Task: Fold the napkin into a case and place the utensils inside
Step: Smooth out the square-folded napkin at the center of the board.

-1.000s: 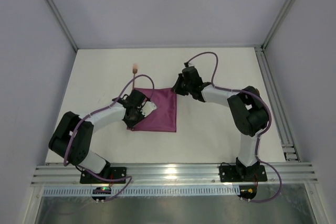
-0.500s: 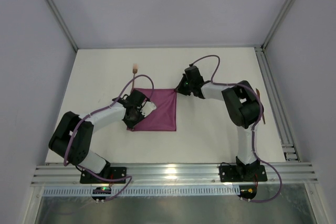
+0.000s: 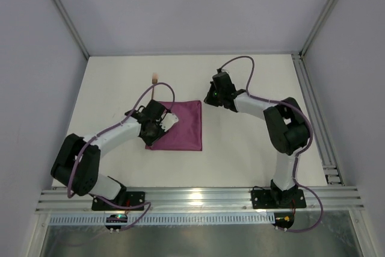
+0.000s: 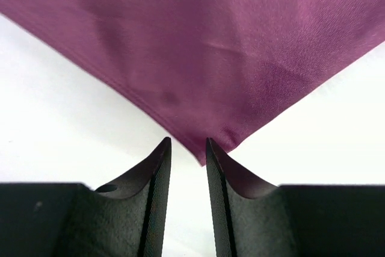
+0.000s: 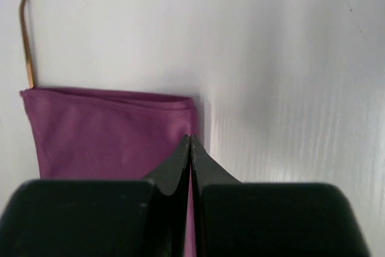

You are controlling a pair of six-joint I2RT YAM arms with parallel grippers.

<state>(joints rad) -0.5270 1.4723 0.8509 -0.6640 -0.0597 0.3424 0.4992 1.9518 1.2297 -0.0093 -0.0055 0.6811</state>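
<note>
The napkin (image 3: 183, 126) lies flat on the white table (image 3: 240, 148), folded into a magenta-purple rectangle a little left of the table's middle, between the two arms. The left gripper (image 4: 186, 144) hangs low over the cloth's left side in the top view; from its own wrist camera its two dark fingers (image 4: 157, 173) stand a narrow slot apart, with bare table showing in the gap, and one corner of the napkin points straight at that slot, its tip just reaching the mouth between the fingertips. The cloth is not pinched there, so this gripper stands slightly parted and holds nothing. The right gripper (image 5: 190, 138) sits just beyond the napkin's far right corner, its fingers pressed flat together with no gap and nothing between them; in its wrist view the tips lie over the cloth's right edge, close to that corner. A thin copper-brown fork (image 5: 24, 34) rests on the table on the far side of the napkin, near its far left corner, its handle end running up to the folded edge and its head pointing away from the cloth. From above only the fork's pale head shows clearly, beyond the left arm's cable
</note>
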